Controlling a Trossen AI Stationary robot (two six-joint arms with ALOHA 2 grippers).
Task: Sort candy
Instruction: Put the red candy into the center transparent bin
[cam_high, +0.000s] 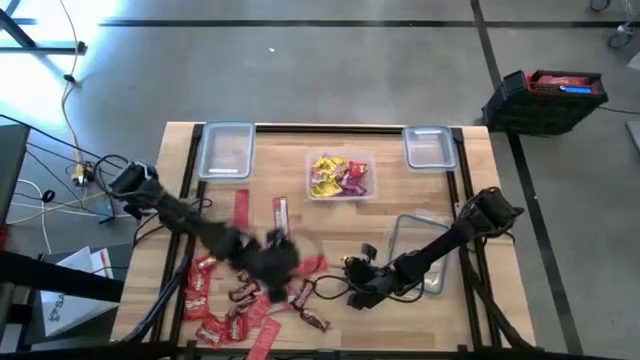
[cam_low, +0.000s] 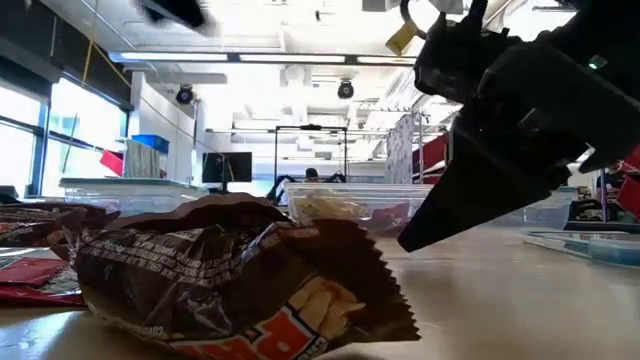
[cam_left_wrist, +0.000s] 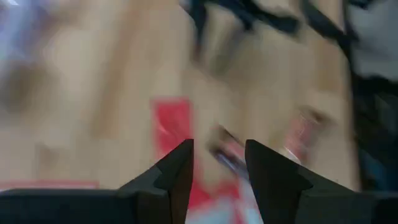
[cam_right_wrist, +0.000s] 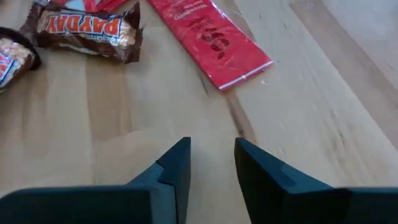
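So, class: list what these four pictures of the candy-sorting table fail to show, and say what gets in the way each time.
- High view: the left claw is a motion smear, hiding the sweets beneath.
- Left wrist view: the flat red packet is blurred, its print unreadable.
- Low view: the brown crinkled Payday bar blocks the table's left half.
- Right wrist view: the red rectangular packet is cut off by the edge.

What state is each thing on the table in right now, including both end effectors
Left end effector: open, empty, above the red packets.
Right end effector: open, empty, low over bare wood.
Middle container: holds yellow and pink candy.
Brown mini bar: lying loose on the table.
Red packet: lying flat.
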